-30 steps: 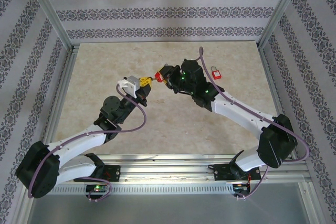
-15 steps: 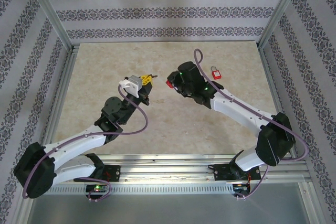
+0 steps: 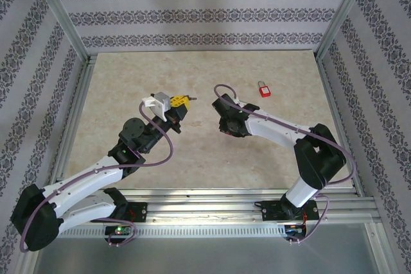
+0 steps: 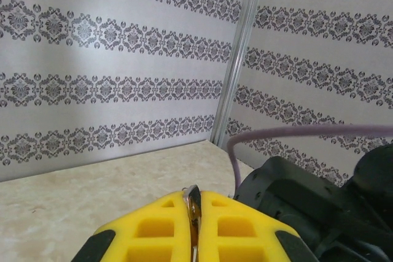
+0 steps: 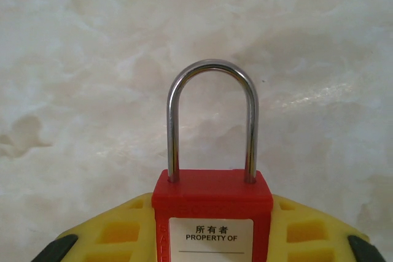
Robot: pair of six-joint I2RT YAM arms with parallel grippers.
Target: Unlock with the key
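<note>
Pinching a key (image 4: pixel 193 193) edge-on between its yellow fingertips (image 4: pixel 159 219), the left hand (image 3: pixel 180 100) hangs over the middle of the marbled surface (image 3: pixel 128 88), the blade pointing toward the right arm (image 3: pixel 282 134). The right hand (image 5: pixel 212 231) is clamped on a red padlock (image 5: pixel 212 204), yellow fingers (image 5: pixel 116 231) pressed to both sides of its body. The steel shackle (image 5: pixel 212 64) juts out past them, facing the surface, with both legs seated in the body. A label on the lock reads "PROPERTY OF".

The count stands at two hands, one key and two padlocks. A second red padlock (image 3: pixel 264 89) lies toward the far right of the surface, well apart from both hands.

A second earlier the hands met at mid-surface, key tip against the held lock. Now they stand apart. The right arm is folded back toward its base with its hand turned down, and the left hand is nearly where it was.
</note>
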